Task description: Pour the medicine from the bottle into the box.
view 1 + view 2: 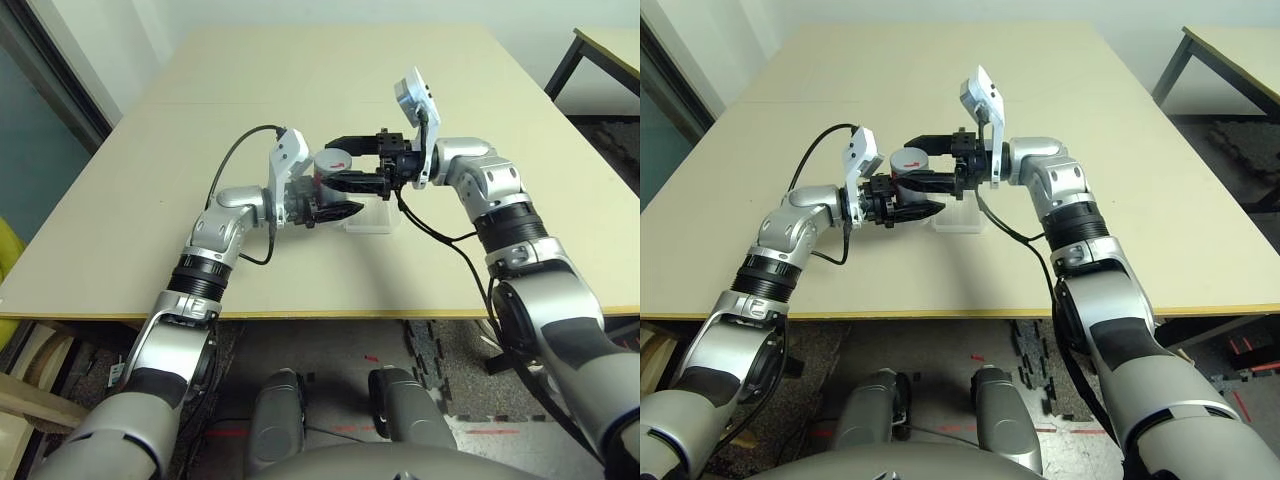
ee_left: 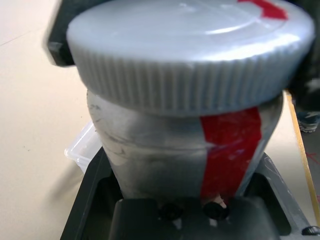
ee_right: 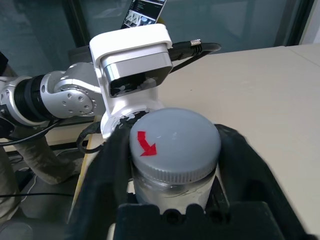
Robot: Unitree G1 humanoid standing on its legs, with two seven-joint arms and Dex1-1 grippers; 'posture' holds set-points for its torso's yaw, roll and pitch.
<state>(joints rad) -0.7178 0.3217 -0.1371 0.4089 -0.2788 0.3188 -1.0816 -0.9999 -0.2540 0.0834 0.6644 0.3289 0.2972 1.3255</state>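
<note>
Right wrist view: bottle [image 3: 172, 185] capped; contents apparently hidden.

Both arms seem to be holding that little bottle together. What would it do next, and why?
Probably twist the cap off. The left gripper holds the bottle by its body, and the right gripper has its fingers around the grey cap, which is still on. Nothing can pour into the clear box on the table until it is off.

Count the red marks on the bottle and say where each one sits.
2. A red arrow on top of the grey cap, and a red vertical stripe down the side of the bottle. The far side may hide more.
</note>
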